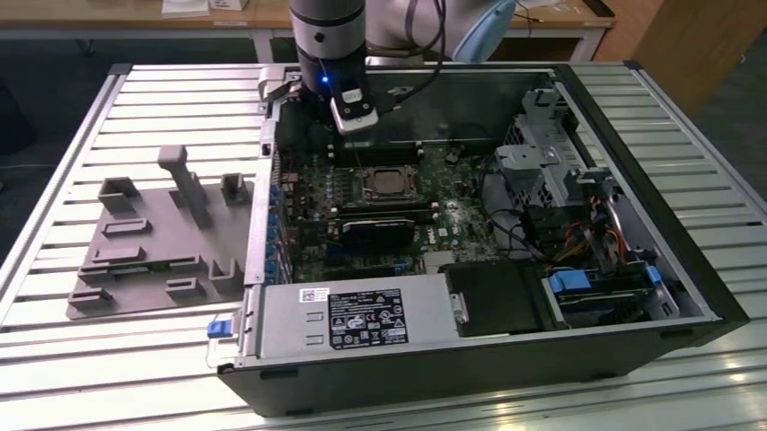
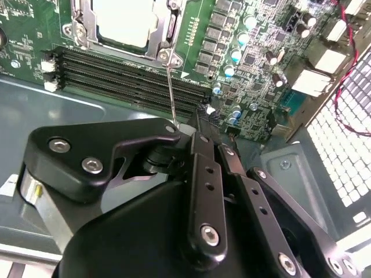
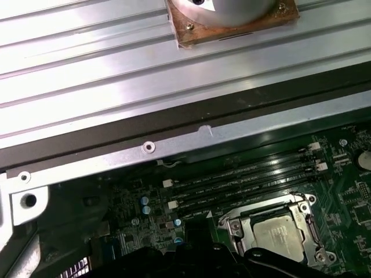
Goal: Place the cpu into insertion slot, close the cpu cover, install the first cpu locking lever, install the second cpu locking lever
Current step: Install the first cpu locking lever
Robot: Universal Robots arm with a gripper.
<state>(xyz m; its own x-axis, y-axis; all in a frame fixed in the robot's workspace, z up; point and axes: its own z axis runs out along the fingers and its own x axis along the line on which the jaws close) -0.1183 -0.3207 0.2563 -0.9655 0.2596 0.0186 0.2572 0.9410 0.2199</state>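
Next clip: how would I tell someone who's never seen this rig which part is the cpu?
Find the open computer case on the slatted table, then the green motherboard inside it. Just beside the long black memory slots sits the cpu, a small flat square framed in silvery metal. Its pale silver-grey top sets it apart from the dark parts around it.

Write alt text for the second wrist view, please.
The black gripper, close to the camera, sits at the free end of a thin metal locking lever reaching from a corner of the insertion slot. Past the long black memory slots, the cpu lies in it, framed by the silvery cpu cover.
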